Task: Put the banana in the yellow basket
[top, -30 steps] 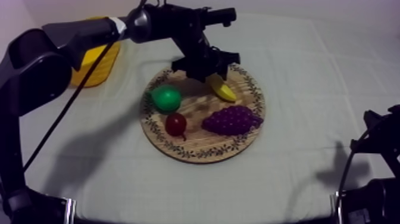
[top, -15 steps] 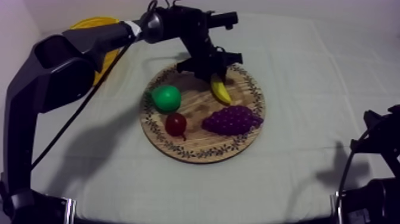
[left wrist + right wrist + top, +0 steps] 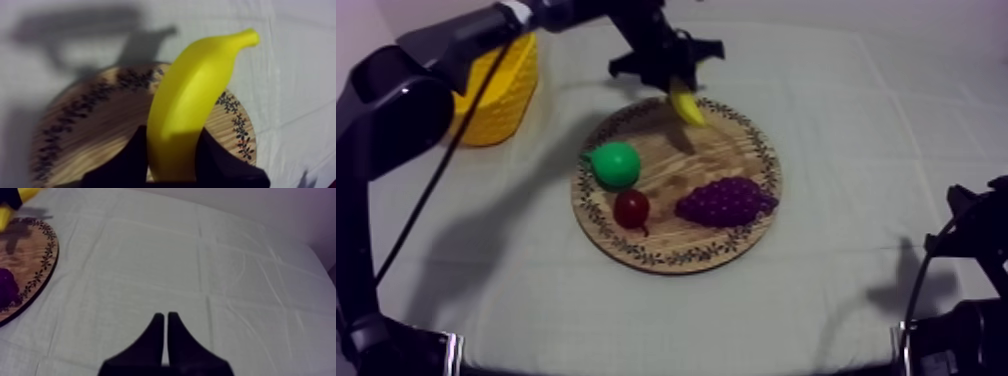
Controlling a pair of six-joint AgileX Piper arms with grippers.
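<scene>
Nearest me, my right gripper (image 3: 165,319) has its fingers pressed together on nothing, bare cloth (image 3: 210,263) all round. Further out, my left gripper (image 3: 674,88) is clamped on the banana (image 3: 686,105) (its lower end), held above the wooden board (image 3: 671,262) at its far rim, open cloth between it and the yellow basket (image 3: 501,95)

Left pincer (image 3: 675,84): is holding the banana (image 3: 686,105) over the board (image 3: 736,150).
Pear (image 3: 614,165), grapes (image 3: 726,202), small red fruit (image 3: 631,209): are lying on it.

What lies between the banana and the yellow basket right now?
In the top view, bare cloth separates the banana, held by the left gripper, from the yellow basket.
</scene>
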